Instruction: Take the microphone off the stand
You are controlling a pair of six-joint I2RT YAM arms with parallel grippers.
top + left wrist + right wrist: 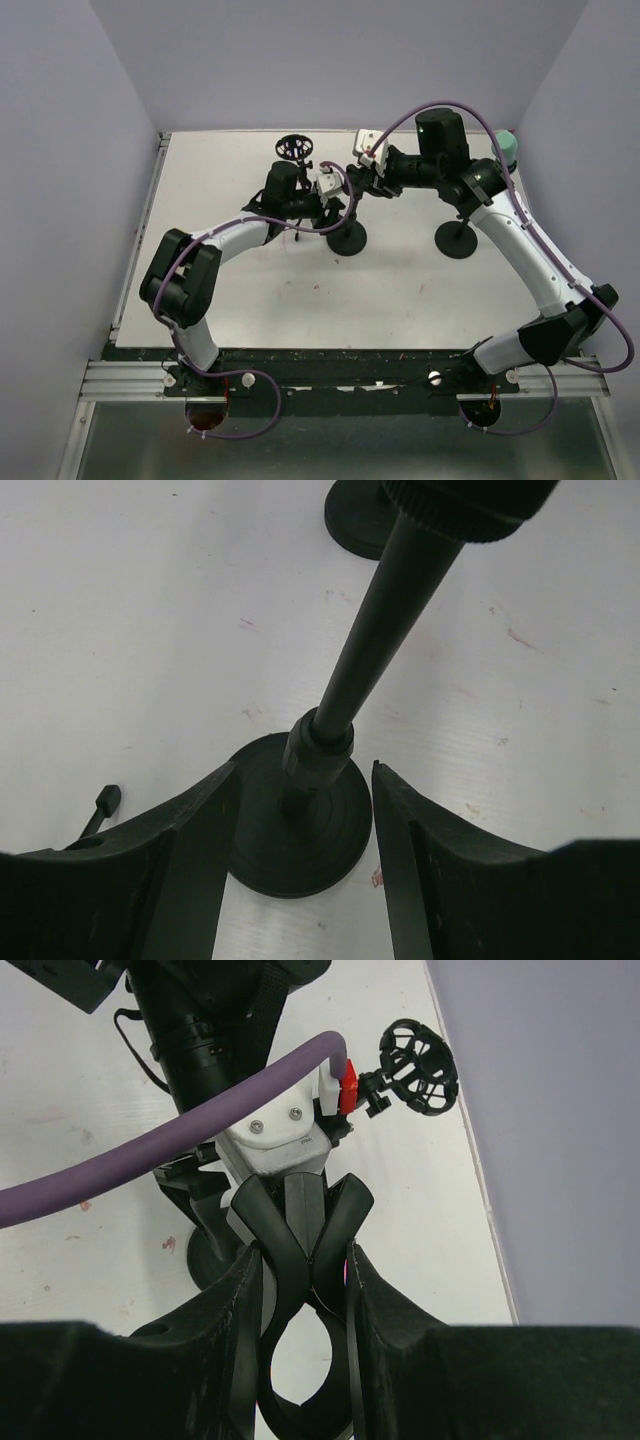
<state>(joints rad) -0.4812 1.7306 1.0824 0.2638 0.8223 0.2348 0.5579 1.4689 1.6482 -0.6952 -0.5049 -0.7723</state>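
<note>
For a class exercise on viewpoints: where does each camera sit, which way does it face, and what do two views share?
Top external: above and behind the bases, looking down on the table; left arm and right arm both show.
Left wrist: looks down between its open left claw at a stand base.
Right wrist: looks past the right claw, shut on a black clip, at the left arm.
Shared: the shock mount, in top and right wrist views.

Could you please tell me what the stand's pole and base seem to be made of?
Pole: probably a painted metal tube, smooth satin black with a soft sheen along its length. Base: matte black with moulded concentric rings. It could be cast metal or rubber-coated; the look leaves that open.
</note>
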